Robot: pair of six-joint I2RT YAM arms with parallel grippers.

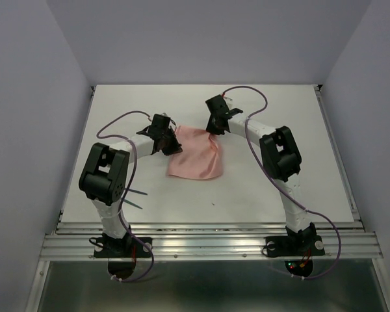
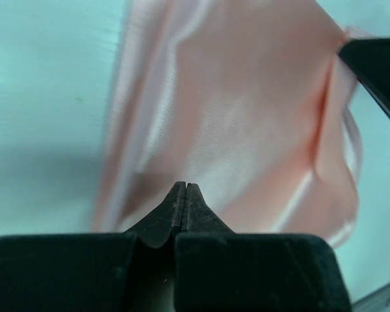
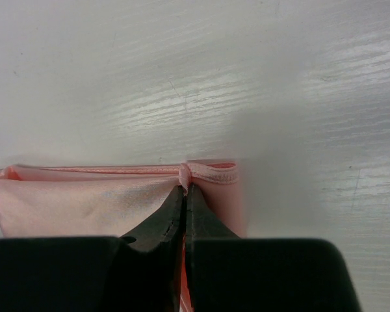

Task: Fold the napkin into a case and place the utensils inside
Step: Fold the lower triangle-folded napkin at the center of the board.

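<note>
**Item:** thin salmon-pink cloth napkin (image 1: 195,155), creased and with a slight sheen. It lies mid-way across the white table (image 1: 279,110), between the two arms. In the right wrist view its far edge is doubled over, with the hem showing.

**Right hand** (image 3: 184,190): fingers closed tight on the doubled hem near the napkin's far right corner. A small loop of cloth bulges just above the tips.

**Left hand** (image 2: 184,188): fingers pressed together at the middle of the napkin's left edge. The tips lie over the fabric with no pinched ridge showing, so it cannot be told whether a layer is caught.

**Step in hand, as judged:** holding the far right corner, with the left hand at the middle of the left edge, for a fold.

**To do it well:**
- Confirm the left pinch before lifting.
- Raise both hands level.
- Keep the cloth taut between the hands.
- Lay the edges flush.

**Utensils:** thin teal-green plastic utensils (image 1: 138,199), on the table by the left arm's elbow, apart from the napkin.

**Hidden or unclear:**
- The arm covers most of the utensils, so their count and kinds are not legible.
- The napkin's number of layers is unclear.
</note>
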